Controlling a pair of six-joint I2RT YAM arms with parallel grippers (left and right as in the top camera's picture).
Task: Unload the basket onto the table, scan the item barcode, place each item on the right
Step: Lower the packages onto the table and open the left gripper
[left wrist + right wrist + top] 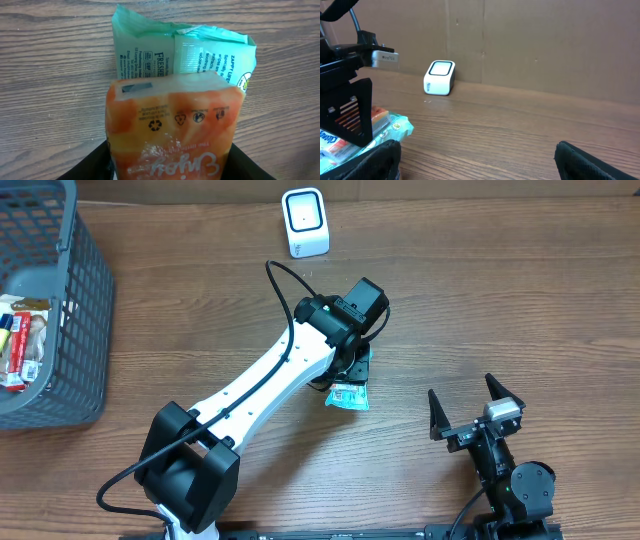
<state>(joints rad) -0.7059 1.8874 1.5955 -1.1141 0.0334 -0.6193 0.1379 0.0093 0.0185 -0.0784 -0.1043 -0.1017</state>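
Orange packet (172, 130): one, printed face up, close under the left wrist camera, set between the dark fingers (95, 162) of the left tool (170, 167). Both fingers flank it at the sides; whether they clamp it cannot be told.

Green packet (185, 55): one, up off the tabletop, just beyond the orange one and partly under its far edge; its teal corner shows below the arm from overhead.

Left arm (270, 375): one, white, reaching diagonally from the near edge to mid-tabletop, wrist bent down over both packets.

Right arm (510, 475): one, drawn back at the near right edge. Right tool (462, 392): fingers spread wide, nothing between them, pointed toward the far side.

Scanner (305, 222): one, small white block with a dark-rimmed window, upright at the far edge, well apart from both packets.

Basket (85, 300): one, grey mesh, far left, holding several packaged goods (22, 340).

Tabletop (500, 300): brown wood grain. Backdrop (545, 45): plain cardboard-brown wall behind the scanner.
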